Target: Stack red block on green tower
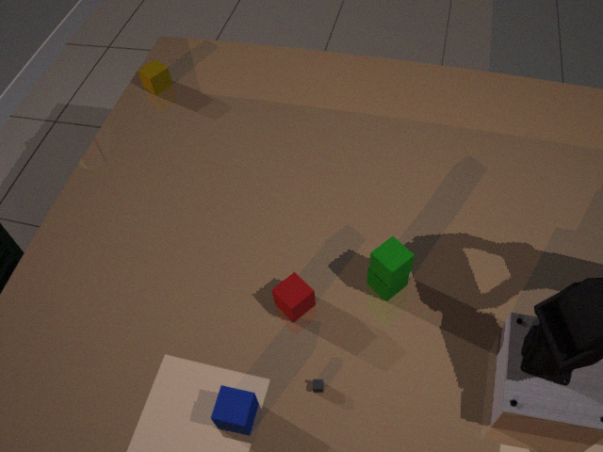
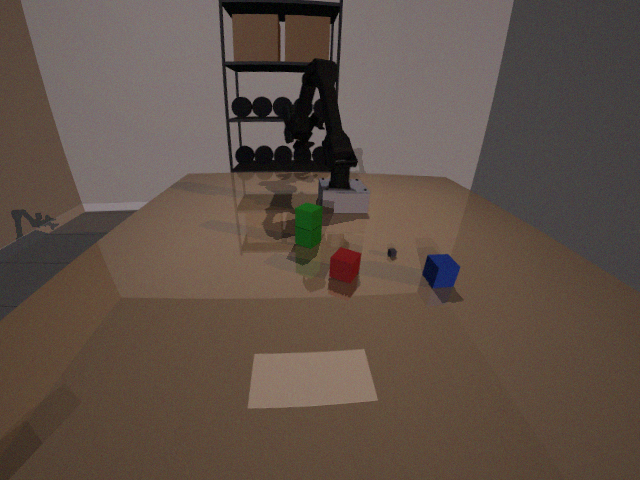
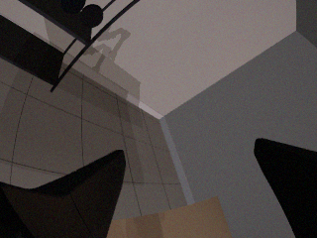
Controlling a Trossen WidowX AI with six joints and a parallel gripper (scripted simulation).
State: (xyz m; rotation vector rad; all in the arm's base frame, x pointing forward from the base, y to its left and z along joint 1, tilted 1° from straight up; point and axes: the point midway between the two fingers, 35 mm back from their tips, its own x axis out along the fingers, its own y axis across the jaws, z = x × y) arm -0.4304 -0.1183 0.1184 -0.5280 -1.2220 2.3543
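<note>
The red block [image 1: 293, 296] [image 2: 344, 264] lies on the table, a little apart from the green tower [image 1: 390, 266] [image 2: 308, 224], which is two green blocks stacked upright. My gripper [image 2: 297, 138] [image 3: 192, 153] is open and empty, held high above the table near the arm's base [image 1: 528, 389] [image 2: 344, 198], well behind the tower. In the wrist view I see only the two dark fingers, the wall, the floor, part of a shelf rack and a corner of the table; neither block shows there.
A blue block [image 1: 235, 409] [image 2: 440, 270] sits on the bare table [image 1: 165, 389]. A yellow block [image 1: 154, 76] sits at the far table corner. A small grey cube [image 1: 317, 385] [image 2: 391, 252] lies between red and blue. A shelf rack [image 2: 281, 82] stands behind the arm. A pale patch [image 2: 311, 378] of reflected light lies on the table.
</note>
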